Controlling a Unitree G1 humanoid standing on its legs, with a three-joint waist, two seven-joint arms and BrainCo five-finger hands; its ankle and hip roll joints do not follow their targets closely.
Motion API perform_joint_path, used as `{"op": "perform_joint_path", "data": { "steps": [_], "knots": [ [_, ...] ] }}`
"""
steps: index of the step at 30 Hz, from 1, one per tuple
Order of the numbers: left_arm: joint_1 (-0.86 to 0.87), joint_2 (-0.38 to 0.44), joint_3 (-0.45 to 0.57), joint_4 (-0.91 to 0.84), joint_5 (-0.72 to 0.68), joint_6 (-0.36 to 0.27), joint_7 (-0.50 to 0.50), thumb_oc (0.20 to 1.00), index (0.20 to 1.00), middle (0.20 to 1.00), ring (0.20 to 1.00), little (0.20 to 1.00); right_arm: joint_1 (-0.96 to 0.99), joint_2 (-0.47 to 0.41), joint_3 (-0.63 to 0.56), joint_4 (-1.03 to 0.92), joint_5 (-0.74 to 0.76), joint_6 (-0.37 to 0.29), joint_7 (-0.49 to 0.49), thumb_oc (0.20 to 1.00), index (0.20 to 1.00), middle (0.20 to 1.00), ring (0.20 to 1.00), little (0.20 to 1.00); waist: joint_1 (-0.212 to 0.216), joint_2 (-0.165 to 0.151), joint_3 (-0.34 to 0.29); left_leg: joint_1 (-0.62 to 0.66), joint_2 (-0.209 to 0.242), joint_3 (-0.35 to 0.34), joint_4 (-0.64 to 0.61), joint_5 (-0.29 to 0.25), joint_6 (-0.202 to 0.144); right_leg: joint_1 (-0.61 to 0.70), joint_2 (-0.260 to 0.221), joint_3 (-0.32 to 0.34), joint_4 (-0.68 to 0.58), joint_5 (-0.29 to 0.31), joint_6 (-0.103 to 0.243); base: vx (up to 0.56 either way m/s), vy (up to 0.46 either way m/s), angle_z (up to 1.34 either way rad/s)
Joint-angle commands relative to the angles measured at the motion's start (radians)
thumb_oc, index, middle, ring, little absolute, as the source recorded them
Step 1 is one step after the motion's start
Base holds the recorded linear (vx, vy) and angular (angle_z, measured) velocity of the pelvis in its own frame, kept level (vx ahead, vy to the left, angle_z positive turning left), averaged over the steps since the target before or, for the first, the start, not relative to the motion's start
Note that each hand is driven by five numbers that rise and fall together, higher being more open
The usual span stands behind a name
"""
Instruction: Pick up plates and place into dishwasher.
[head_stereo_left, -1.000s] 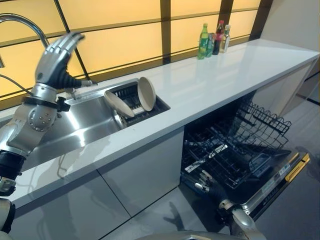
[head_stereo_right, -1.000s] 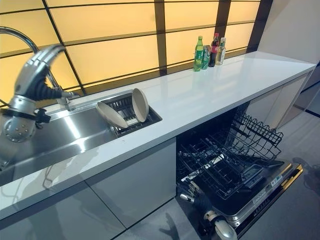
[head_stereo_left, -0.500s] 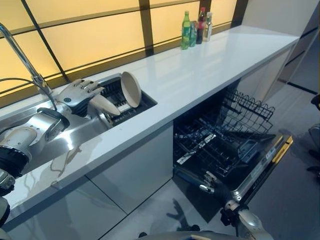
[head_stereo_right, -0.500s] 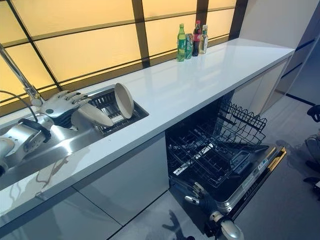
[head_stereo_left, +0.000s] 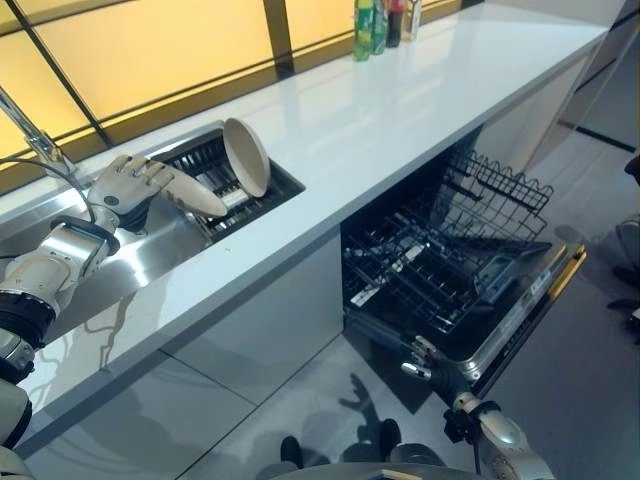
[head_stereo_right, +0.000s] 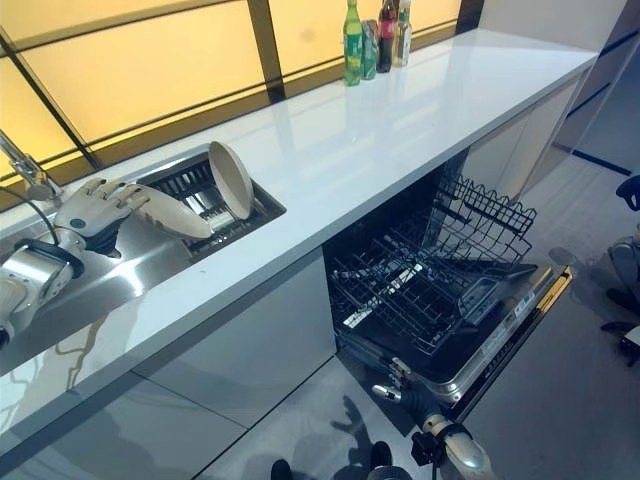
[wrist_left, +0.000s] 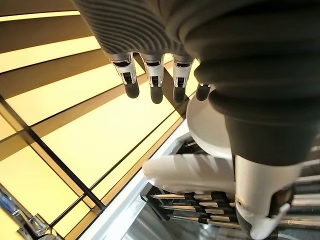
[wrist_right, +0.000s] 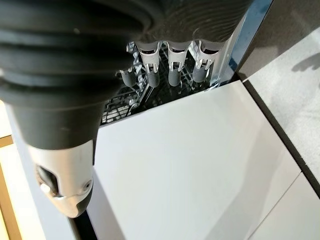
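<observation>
Pick step was in hand: my left hand (head_stereo_left: 128, 183) sat at the near plate (head_stereo_right: 178, 214) in the sink rack (head_stereo_left: 205, 170), fingers straight and spread, not clamped on it; second plate (head_stereo_left: 246, 156) stood upright just beside. My right hand (wrist_right: 167, 70) hung low by the open dishwasher (head_stereo_left: 455, 275), fingers relaxed and straight, empty. Next move, as I judged it, called for closing thumb and fingers on the near plate's rim before lifting.

sink (head_stereo_left: 120, 262) left in counter (head_stereo_left: 400, 110) | two plates (head_stereo_left: 246, 156) in rack (head_stereo_left: 215, 170) inside sink | bottles (head_stereo_right: 372, 35) far back, perhaps three | dishwasher (head_stereo_left: 455, 290) open below counter, right
</observation>
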Motion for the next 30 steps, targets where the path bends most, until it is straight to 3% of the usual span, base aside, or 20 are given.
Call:
{"op": "perform_joint_path", "data": {
  "steps": [1, 9, 20, 21, 22, 23, 30],
  "knots": [
    [-0.223, 0.007, -0.014, 0.069, 0.025, 0.087, 0.066, 1.0, 1.0, 1.0, 1.0, 1.0, -0.113, -0.022, 0.01, -0.089, 0.024, -0.06, -0.014, 1.0, 1.0, 1.0, 1.0, 1.0, -0.012, -0.014, 0.116, -0.028, -0.042, 0.03, 0.013, -0.102, 0.011, -0.008, -0.06, 0.032, 0.021, -0.105, 0.098, -0.12, 0.044, -0.05],
    [-0.348, -0.011, -0.073, 0.136, 0.066, 0.171, 0.078, 1.0, 1.0, 1.0, 1.0, 1.0, -0.161, -0.039, 0.002, -0.085, 0.04, -0.077, -0.046, 1.0, 1.0, 1.0, 1.0, 1.0, -0.02, -0.043, 0.174, -0.085, -0.043, 0.032, 0.013, -0.091, 0.011, -0.076, -0.053, 0.047, 0.023, -0.084, 0.1, -0.11, 0.036, -0.04],
    [-0.469, -0.043, -0.151, 0.227, 0.118, 0.27, -0.092, 1.0, 1.0, 1.0, 1.0, 1.0, -0.207, -0.039, -0.021, -0.09, 0.05, -0.102, -0.094, 1.0, 1.0, 1.0, 1.0, 1.0, -0.031, -0.067, 0.218, -0.132, -0.047, 0.038, 0.013, -0.086, 0.012, -0.136, -0.051, 0.051, 0.026, -0.063, 0.109, -0.06, 0.021, -0.03],
    [-0.472, -0.041, -0.153, 0.231, 0.113, 0.291, -0.123, 0.724, 0.724, 0.724, 0.724, 0.724, -0.21, -0.04, -0.027, -0.095, 0.049, -0.105, -0.098, 1.0, 1.0, 1.0, 1.0, 1.0, -0.032, -0.068, 0.223, -0.136, -0.046, 0.038, 0.013, -0.086, 0.012, -0.142, -0.051, 0.05, 0.026, -0.061, 0.11, -0.05, 0.014, -0.07],
    [-0.472, -0.042, -0.152, 0.234, 0.113, 0.295, -0.131, 0.548, 0.548, 0.548, 0.548, 0.548, -0.211, -0.04, -0.028, -0.098, 0.05, -0.105, -0.1, 1.0, 1.0, 1.0, 1.0, 1.0, -0.032, -0.068, 0.224, -0.136, -0.046, 0.038, 0.013, -0.086, 0.012, -0.144, -0.051, 0.05, 0.027, -0.061, 0.11, -0.04, 0.014, -0.07],
    [-0.476, -0.042, -0.156, 0.239, 0.117, 0.296, -0.145, 0.2, 0.2, 0.2, 0.2, 0.2, -0.211, -0.042, -0.031, -0.101, 0.053, -0.106, -0.102, 1.0, 1.0, 1.0, 1.0, 1.0, -0.033, -0.068, 0.225, -0.137, -0.046, 0.037, 0.013, -0.086, 0.012, -0.145, -0.051, 0.05, 0.026, -0.061, 0.11, -0.02, 0.009, -0.05],
    [-0.465, -0.035, -0.165, 0.251, 0.138, 0.307, -0.268, 0.2, 0.2, 0.2, 0.2, 0.2, -0.208, -0.042, -0.052, -0.119, 0.064, -0.111, -0.086, 1.0, 1.0, 1.0, 1.0, 1.0, -0.033, -0.064, 0.217, -0.132, -0.048, 0.033, 0.013, -0.089, 0.012, -0.138, -0.054, 0.041, 0.024, -0.061, 0.113, -0.01, 0.0, -0.02]
  ]
}}
